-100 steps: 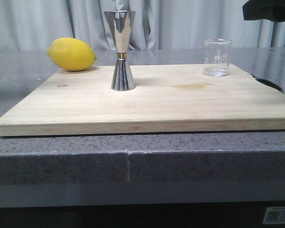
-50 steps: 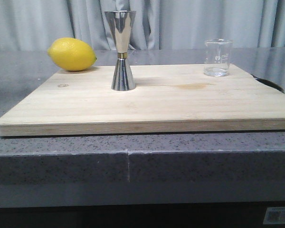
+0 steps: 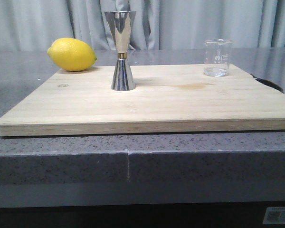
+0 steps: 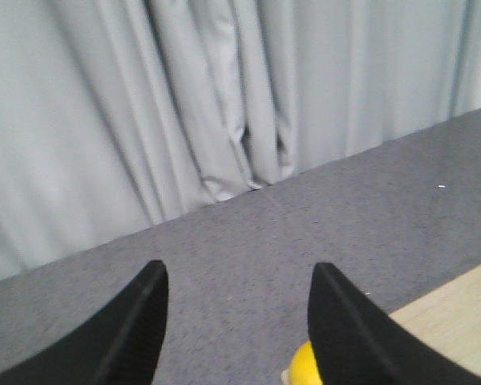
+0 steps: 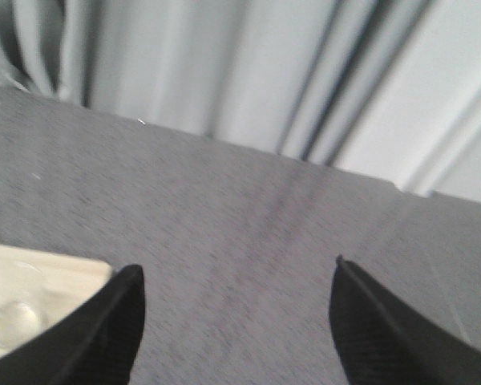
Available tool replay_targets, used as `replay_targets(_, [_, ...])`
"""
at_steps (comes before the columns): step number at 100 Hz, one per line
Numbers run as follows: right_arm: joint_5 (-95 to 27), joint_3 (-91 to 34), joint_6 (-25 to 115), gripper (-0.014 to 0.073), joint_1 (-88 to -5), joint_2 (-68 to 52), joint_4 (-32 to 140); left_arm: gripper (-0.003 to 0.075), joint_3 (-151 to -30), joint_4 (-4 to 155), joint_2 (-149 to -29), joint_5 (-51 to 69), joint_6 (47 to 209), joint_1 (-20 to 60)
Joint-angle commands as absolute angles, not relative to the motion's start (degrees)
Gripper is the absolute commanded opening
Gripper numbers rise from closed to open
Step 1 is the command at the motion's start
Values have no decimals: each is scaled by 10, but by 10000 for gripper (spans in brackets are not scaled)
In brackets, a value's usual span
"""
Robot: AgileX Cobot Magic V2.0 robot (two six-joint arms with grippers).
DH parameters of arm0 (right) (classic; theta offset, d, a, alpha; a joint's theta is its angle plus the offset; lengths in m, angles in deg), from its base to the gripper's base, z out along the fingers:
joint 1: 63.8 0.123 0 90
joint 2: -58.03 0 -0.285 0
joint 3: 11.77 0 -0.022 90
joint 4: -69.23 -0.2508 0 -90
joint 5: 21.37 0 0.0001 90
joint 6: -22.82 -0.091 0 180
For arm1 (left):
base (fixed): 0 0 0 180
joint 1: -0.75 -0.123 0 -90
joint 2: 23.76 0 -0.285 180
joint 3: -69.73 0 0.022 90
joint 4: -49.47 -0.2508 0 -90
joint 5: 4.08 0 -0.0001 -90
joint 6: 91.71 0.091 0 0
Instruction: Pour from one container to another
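Grey speckled counter (image 3: 61, 152) nearest, its front edge bare. On it lies the wooden board (image 3: 180, 107), flat, taking most of the counter's width; everything else is placed on that board. A faint darker stain shows on the board right of centre, and a small ring mark near its left edge. Steel jigger (image 3: 121, 50) stands upright on the board, left of centre, narrow gold band at the waist, wide mouth up. Glass beaker (image 3: 217, 57) sits upright at the board's far right corner, well apart from the jigger; white print on its wall, whether there is liquid inside I cannot tell. Lemon (image 3: 71, 54) lies at the board's far left corner, on the wood, well apart from the jigger. A dark curved mark shows on the counter just past the board's right edge. Behind it all, a grey pleated curtain (image 3: 190, 23). Neither arm shows over the board from the front. Left gripper (image 4: 236, 321): fingers spread wide, nothing between them, aimed over bare counter past the board's far left corner, lemon edge peeking by one finger. Right gripper (image 5: 236, 321): fingers also spread wide, empty, over counter off the board's far right corner, blurred beaker beside one finger.
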State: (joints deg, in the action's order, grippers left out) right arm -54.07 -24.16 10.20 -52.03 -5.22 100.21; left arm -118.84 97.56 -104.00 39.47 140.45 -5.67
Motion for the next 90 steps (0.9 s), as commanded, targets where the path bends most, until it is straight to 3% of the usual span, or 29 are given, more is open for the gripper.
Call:
replay_targets(1, [-568, -219, 64, 449, -524, -29, 1077, 357, -1207, 892, -999, 349, 1290, -58])
replay_targets(16, [-636, -219, 38, 449, -524, 3, 1109, 357, -1204, 687, -954, 411, 1099, -58])
replay_targets(28, [-661, -219, 28, 448, -524, 35, 1108, 357, -1171, 635, -907, 442, 1038, -57])
replay_targets(45, [-675, -224, 26, 447, -524, 82, 1076, 351, -1090, 635, -811, 373, 1012, -57])
replay_targets(58, [-673, -238, 28, 433, -524, 108, 1055, 270, -1025, 632, -723, 299, 1010, -57])
replay_targets(65, [-673, -251, 39, 373, -524, 115, 1044, 204, -987, 622, -684, 271, 1010, -57])
replay_targets(90, [-618, -327, 77, 26, -523, 142, 990, -9, -850, 599, -611, 270, 1012, -57])
